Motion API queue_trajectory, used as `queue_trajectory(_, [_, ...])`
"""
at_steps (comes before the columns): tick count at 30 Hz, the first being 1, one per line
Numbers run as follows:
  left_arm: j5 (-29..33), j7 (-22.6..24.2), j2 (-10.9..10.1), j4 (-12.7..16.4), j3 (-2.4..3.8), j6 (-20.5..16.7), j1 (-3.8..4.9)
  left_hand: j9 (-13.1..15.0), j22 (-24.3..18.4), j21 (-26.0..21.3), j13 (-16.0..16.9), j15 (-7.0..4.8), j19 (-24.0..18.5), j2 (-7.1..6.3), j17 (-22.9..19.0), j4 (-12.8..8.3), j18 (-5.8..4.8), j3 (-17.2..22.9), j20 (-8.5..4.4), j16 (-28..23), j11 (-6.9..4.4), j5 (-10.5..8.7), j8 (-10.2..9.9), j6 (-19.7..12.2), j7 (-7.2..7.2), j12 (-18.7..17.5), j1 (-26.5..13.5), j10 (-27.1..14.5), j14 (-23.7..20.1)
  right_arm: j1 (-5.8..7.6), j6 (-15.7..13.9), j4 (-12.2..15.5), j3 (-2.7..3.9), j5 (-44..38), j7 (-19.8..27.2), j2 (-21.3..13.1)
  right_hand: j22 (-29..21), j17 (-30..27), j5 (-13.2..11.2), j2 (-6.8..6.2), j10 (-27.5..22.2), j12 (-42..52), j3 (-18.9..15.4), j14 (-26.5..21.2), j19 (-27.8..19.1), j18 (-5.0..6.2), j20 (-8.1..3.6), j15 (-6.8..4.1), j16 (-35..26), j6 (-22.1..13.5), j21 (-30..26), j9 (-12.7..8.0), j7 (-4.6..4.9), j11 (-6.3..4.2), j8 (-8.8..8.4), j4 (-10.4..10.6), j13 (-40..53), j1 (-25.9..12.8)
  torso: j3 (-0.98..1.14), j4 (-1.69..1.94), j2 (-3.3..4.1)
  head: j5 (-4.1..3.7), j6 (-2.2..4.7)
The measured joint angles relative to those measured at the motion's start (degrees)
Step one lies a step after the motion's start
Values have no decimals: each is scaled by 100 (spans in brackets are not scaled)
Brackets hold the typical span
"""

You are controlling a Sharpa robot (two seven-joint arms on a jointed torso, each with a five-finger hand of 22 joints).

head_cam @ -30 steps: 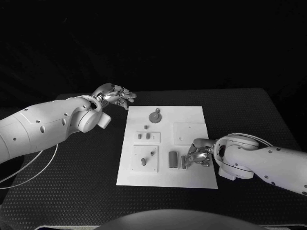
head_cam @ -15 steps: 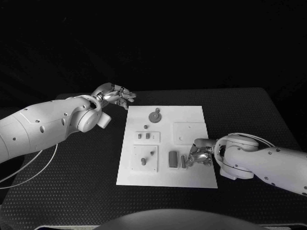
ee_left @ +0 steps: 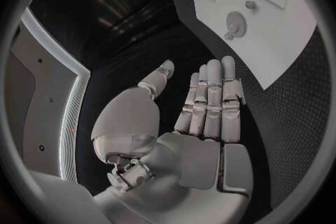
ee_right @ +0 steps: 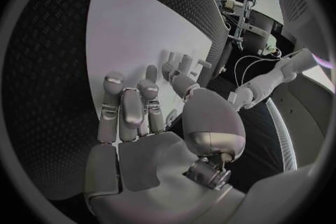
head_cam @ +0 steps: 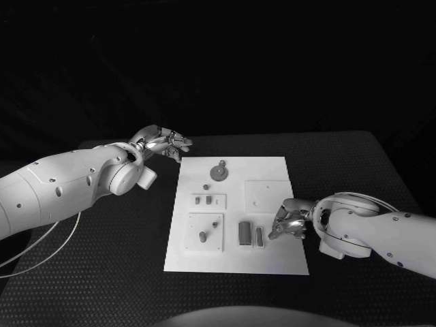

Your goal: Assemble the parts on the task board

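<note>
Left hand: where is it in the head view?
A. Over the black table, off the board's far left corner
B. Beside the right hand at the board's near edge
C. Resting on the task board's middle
A: the left hand holds nothing over the black table, just off the task board corner.

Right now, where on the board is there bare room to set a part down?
The task board is bare along its near edge, below the square plate and the two upright parts. The far right corner, beside the round part, is also free. It is crowded mid-board, and the right hand sits over the right edge. The left hand is off the board's far left corner.
</note>
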Motion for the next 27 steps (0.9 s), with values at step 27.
queue_trajectory(27, [1251,451,889,-1710,17,352,123,-139,-1634,-79,-336,688,-2154,104,-614,-185,-130,153,737,-2097,113,0,-128,-423,-54,-30,-364,-837,-1431,418,-243,-4593,989,3501,3456,1814,-1239,-3142,0,234,-1966,-4650,221,-3346,-4153,-722,1339,1787,-5361,-1664,-3369,-419,601,1107,-582,20,-4194,432,-157,-131,-407,-27,1455])
